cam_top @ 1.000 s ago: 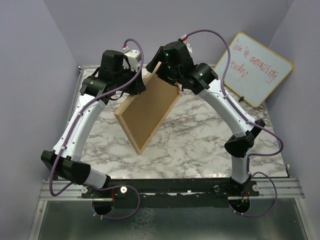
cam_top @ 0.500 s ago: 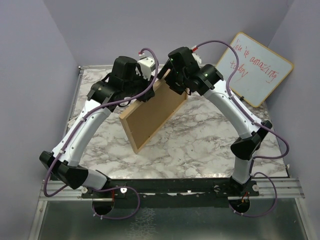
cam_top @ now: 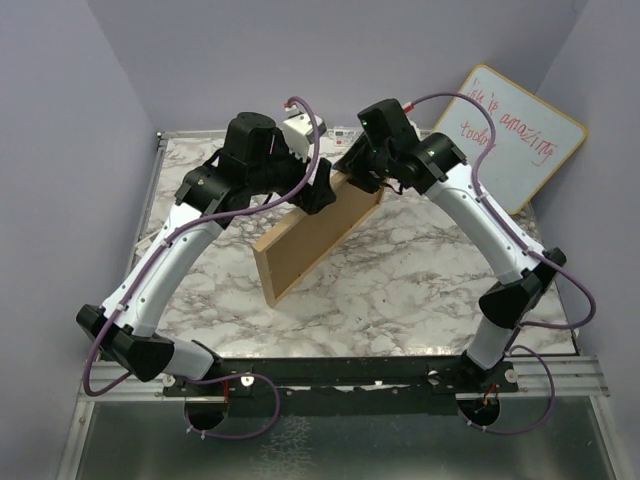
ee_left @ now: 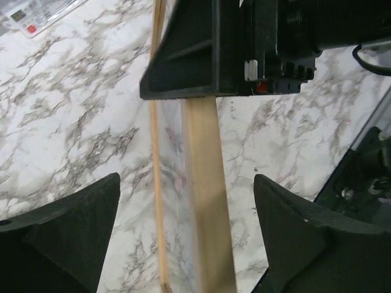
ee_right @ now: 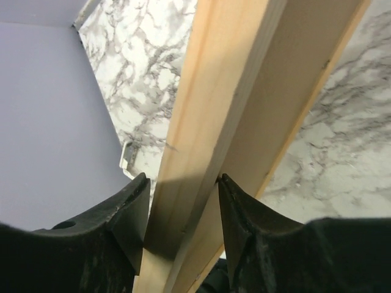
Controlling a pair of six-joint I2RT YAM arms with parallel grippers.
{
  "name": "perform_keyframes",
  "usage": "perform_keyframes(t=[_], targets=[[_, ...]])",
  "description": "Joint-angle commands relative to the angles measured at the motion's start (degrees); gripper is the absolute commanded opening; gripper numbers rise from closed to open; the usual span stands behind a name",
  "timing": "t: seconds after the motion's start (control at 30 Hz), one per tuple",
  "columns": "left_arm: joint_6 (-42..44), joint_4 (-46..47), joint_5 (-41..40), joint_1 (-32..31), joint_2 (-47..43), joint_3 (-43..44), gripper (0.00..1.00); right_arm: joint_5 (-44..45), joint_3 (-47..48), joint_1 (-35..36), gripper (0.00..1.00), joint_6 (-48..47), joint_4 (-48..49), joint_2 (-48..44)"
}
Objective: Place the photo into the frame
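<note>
The frame [cam_top: 315, 235] is a light wood rectangle standing tilted on one corner on the marble table, its plain brown back toward the top camera. My right gripper [cam_top: 358, 172] is at its upper end, and in the right wrist view the right gripper [ee_right: 183, 178] is still closing around the frame's wooden edge [ee_right: 201, 122]. My left gripper [ee_left: 186, 180] stands open around the frame's edge [ee_left: 208, 201], with a gap on each side; from above the left gripper [cam_top: 318, 195] sits just left of the frame's top. The photo is hidden.
A wood-edged whiteboard [cam_top: 520, 140] with red writing leans at the back right. A small white device [cam_top: 345, 132] lies at the table's far edge, also seen in the left wrist view [ee_left: 24, 18]. Purple walls close in the left, back and right sides.
My left gripper has opened and let go of the frame. My right gripper is closing on its upper edge. The frame has shifted right and turned more edge-on.
</note>
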Motion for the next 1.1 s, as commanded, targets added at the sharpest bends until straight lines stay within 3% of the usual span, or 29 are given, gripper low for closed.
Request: perform_keyframes(t=[0.0,0.1,0.2,0.4,0.5,0.63,0.87,1.07], targets=[[-5.8,3.8,11.7,-0.3,0.5,5.2,0.92,-5.4,-7.7,-1.7,0.46,-1.7,0.0,-7.9],[-10.4,7.6,15.7,-0.3,0.3,6.3,0.94,-8.8,-13.2,-3.6,0.46,-3.6,2.6,-12.0],[-13.6,10.1,14.7,-0.3,0.1,6.0,0.96,-12.4,-21.0,-6.3,0.46,-5.6,8.0,-17.3],[-18.0,10.2,2.8,0.6,0.8,0.9,0.97,-27.6,-43.4,-12.6,0.42,-11.5,29.3,-27.5],[-22.1,10.2,-0.3,4.6,2.4,-3.8,0.97,-25.5,-50.7,-13.1,0.35,-16.5,31.6,-30.7],[-26.0,10.8,0.1,11.5,6.2,-10.3,0.95,-29.0,-61.2,-17.3,0.27,-20.0,39.5,-35.0],[-24.4,11.6,-4.1,15.6,15.2,-15.0,0.92,-43.4,-73.5,-23.3,0.23,-24.2,58.5,-30.2],[-22.4,12.4,-6.8,19.4,21.3,-15.6,0.92,-53.0,-76.7,-27.4,0.30,-26.9,72.2,-20.6]])
